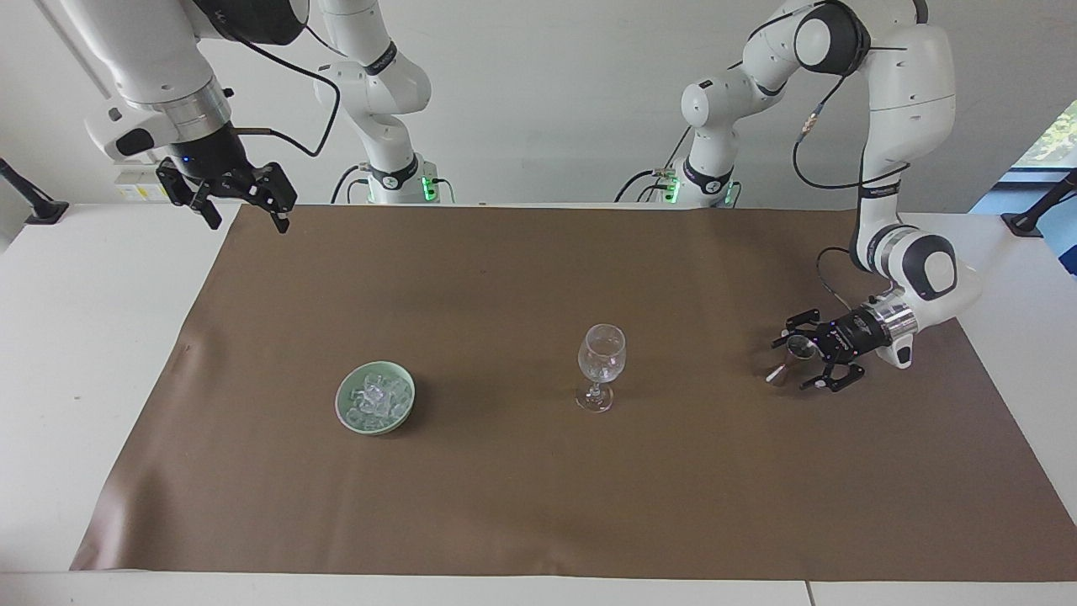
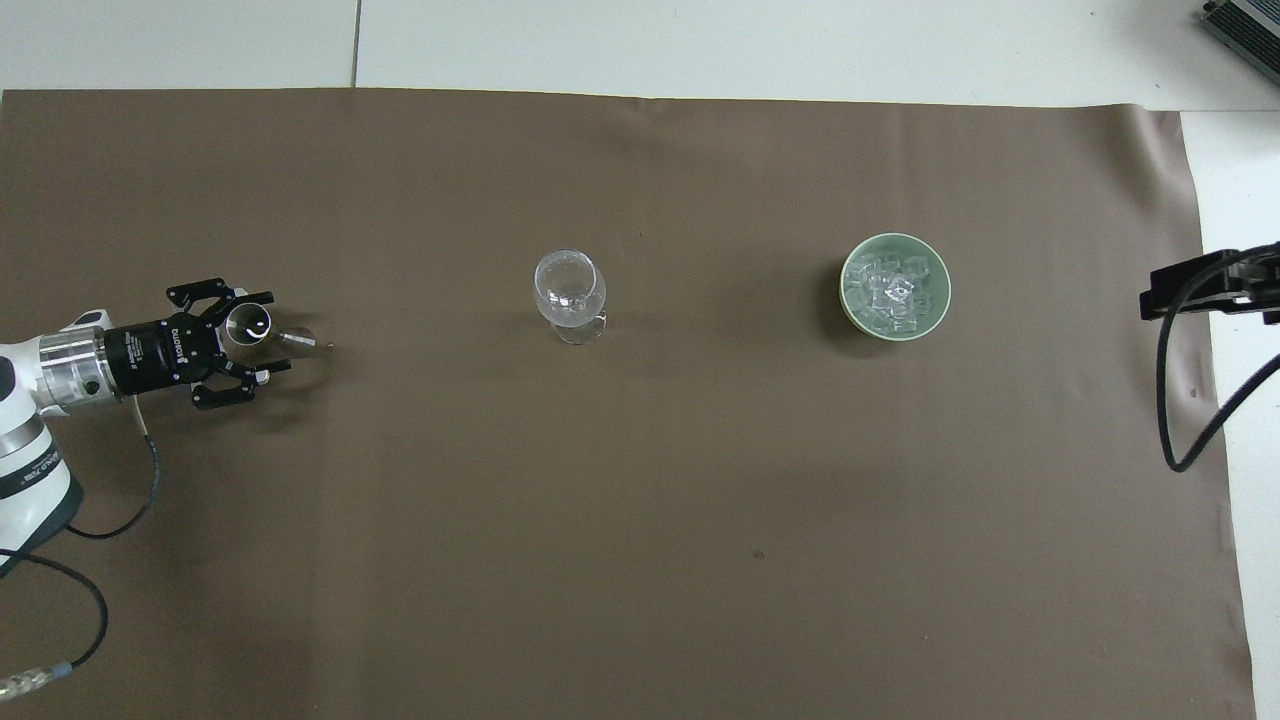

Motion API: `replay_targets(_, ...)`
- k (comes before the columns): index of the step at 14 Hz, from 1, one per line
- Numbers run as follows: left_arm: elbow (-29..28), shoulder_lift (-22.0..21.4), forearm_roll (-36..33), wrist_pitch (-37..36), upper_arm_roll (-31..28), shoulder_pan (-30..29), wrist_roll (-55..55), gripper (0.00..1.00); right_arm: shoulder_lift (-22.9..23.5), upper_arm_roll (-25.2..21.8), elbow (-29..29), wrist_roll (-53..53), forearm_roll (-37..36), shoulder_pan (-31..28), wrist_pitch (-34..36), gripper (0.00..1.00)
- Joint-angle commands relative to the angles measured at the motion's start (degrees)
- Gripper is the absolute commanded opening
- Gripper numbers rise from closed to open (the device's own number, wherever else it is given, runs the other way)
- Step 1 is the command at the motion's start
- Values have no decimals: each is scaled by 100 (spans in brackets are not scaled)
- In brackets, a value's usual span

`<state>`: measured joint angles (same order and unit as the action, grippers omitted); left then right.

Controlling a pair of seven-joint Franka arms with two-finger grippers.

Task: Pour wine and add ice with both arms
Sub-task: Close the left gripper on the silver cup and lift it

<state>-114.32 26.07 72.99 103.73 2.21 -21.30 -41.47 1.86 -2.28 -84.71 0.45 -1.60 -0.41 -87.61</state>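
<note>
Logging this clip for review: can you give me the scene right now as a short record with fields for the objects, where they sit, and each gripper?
surface: brown mat
wine glass: upright, mid-mat
bowl: pale green, toward the right arm's end
ice: piled in the bowl
metal jigger: toward the left arm's end
left gripper: low, fingers either side of the jigger
right gripper: open, raised over the mat's edge, waiting

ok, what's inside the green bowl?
The green bowl holds a heap of clear ice cubes. The heap covers the bowl's bottom, so anything under the cubes cannot be seen.
</note>
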Motion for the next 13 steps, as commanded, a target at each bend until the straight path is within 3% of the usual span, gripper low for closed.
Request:
replay_targets(1,-179,-146,127,7,-45,47,69,69,-90,-9,-107,-133,72,-20,-28,100)
replay_targets(10,-144,-138,119,-46,-54,38,43,48,-90,-9,-107,-133,72,-20,-28,100)
replay_targets(13,-126,-138,110,-63,-54,29,43,46,-90,-9,-107,-133,72,-20,-28,100)
